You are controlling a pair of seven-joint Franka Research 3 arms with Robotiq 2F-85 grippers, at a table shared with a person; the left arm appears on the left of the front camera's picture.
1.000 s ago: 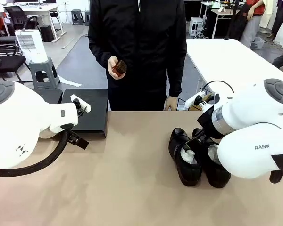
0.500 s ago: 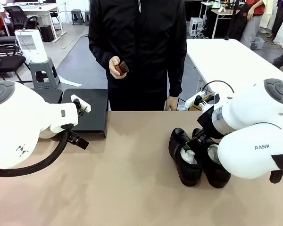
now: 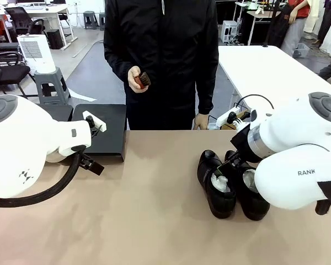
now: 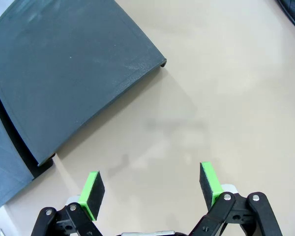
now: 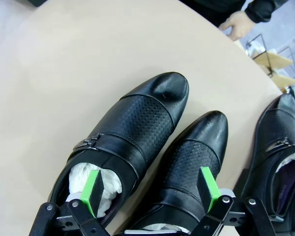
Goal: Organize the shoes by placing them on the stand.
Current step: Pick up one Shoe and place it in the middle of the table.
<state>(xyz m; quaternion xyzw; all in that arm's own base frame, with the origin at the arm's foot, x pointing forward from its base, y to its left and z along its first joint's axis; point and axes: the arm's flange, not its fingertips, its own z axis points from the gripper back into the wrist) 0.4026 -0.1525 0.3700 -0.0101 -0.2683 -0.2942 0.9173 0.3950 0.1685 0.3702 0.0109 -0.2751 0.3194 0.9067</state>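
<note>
Black glossy leather shoes [image 5: 137,128] paired on tan table [image 5: 64,59], right end effector [image 5: 150,189] spread wide above them. Left end effector [image 4: 150,183] spread too, beside flat black stand [image 4: 64,73].

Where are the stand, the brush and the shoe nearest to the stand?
stand [image 3: 110,137]: front view, on its bare black top.
brush [image 3: 140,82]: front view, on its brown body.
shoe nearest to the stand [image 3: 209,165]: front view, on the black leather at its far end.

Bright, even indoor light from above; sharp focus. Faint soft shadows on the tabletop [image 4: 236,73] just ahead of the left end effector [image 4: 151,189]. Pale highlights on the glossy shoes [image 5: 137,123] beyond the right end effector [image 5: 150,188]. Wide-angle bending near wrist-view edges.
</note>
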